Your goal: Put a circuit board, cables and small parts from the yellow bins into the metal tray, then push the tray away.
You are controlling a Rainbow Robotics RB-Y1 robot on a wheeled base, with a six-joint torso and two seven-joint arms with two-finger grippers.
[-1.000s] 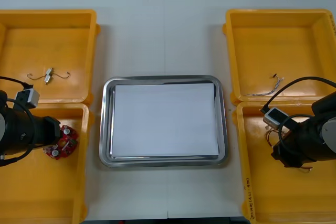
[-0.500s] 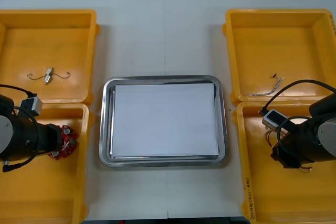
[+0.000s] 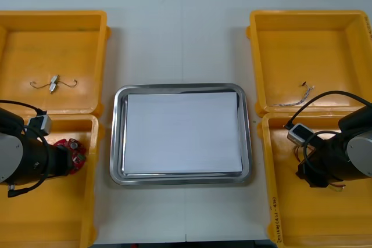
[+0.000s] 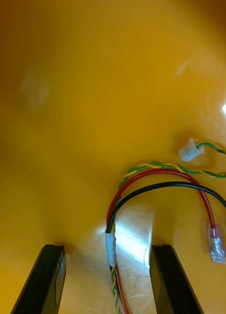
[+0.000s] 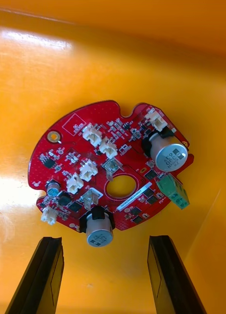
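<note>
A round red circuit board (image 5: 110, 169) lies flat on the floor of the near left yellow bin (image 3: 52, 225), just beyond my left gripper's open fingers (image 5: 105, 274); in the front view the board (image 3: 71, 147) peeks out beside my left arm. My right gripper (image 4: 108, 279) stands open low in the near right yellow bin (image 3: 308, 225), its fingers astride a bundle of red, black and yellow-green cables (image 4: 142, 189). The metal tray (image 3: 118, 137), white inside, sits between the bins.
A small metal part (image 3: 54, 83) lies in the far left bin. A thin cable (image 3: 293, 98) rests in the far right bin (image 3: 308, 24). Bare table lies beyond the tray.
My left arm has sunk lower over the circuit board, covering more of it. My right arm has shifted slightly down in its bin.
</note>
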